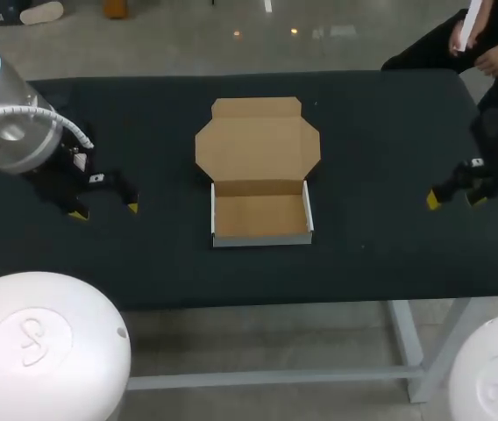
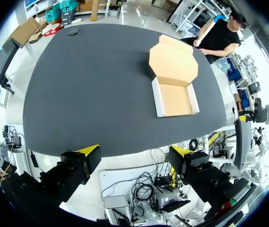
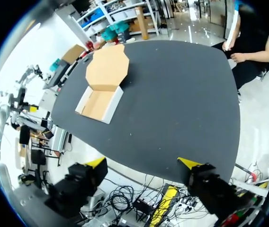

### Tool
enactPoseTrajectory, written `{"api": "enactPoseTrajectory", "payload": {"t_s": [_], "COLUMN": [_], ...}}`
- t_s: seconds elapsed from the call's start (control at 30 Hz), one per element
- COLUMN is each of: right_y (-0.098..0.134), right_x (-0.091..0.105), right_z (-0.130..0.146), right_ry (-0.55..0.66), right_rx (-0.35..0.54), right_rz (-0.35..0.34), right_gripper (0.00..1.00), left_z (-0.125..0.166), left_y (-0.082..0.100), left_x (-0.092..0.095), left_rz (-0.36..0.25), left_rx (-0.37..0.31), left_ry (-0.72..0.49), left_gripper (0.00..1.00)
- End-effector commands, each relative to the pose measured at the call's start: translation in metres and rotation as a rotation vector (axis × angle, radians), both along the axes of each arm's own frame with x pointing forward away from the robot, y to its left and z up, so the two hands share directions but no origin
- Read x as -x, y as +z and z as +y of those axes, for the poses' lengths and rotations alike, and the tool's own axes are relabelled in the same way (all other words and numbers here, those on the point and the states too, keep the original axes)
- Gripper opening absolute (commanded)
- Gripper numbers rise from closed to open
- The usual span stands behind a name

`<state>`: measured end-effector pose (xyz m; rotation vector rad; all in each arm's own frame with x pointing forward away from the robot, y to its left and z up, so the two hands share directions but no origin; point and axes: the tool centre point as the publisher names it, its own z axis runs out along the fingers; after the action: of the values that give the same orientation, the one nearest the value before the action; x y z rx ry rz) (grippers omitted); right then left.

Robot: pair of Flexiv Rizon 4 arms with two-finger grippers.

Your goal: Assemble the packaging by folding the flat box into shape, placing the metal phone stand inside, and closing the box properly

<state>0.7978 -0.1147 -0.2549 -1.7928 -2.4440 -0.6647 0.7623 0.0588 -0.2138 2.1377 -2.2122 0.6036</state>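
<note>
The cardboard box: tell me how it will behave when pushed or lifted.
Thin cardboard and nothing inside, so the box is probably light and would slide on the table when pushed. Its open lid lies flat, hinged on one fold, so it would likely flop if lifted. The low walls may crush easily.

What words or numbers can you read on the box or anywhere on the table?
No words or numbers can be read.
box: plain brown card, no writing shows.
table: dark top, no writing.
white cover: a raised curly sign, not a readable word.
left gripper: a white tag, too small to read.
</note>
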Motion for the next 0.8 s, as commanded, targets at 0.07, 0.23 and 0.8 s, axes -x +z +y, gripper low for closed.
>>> {"api": "enactPoseTrajectory", "payload": {"t_s": [0.07,0.23,0.8], "right_y": [0.0014,0.0016,0.0016], "right_x": [0.0015,0.0023,0.0023], "right_z": [0.0009,-0.0003,-0.0003], "right_ry": [-0.011,-0.011,-0.011], "right_rx": [0.018,0.018,0.018], "right_rz": [0.017,0.018,0.018], "right_gripper": [1.0,1.0,1.0], "left_z": [0.0005,0.0015,0.0015], "left_y": [0.0016,0.0052,0.0052], "left_x": [-0.0027,-0.0018,-0.0018], "left_rz": [-0.001,0.003,0.003], "left_rx": [-0.003,0.0,0.0], "left_ry": [0.013,0.046,0.046], "left_gripper": [1.0,1.0,1.0]}}
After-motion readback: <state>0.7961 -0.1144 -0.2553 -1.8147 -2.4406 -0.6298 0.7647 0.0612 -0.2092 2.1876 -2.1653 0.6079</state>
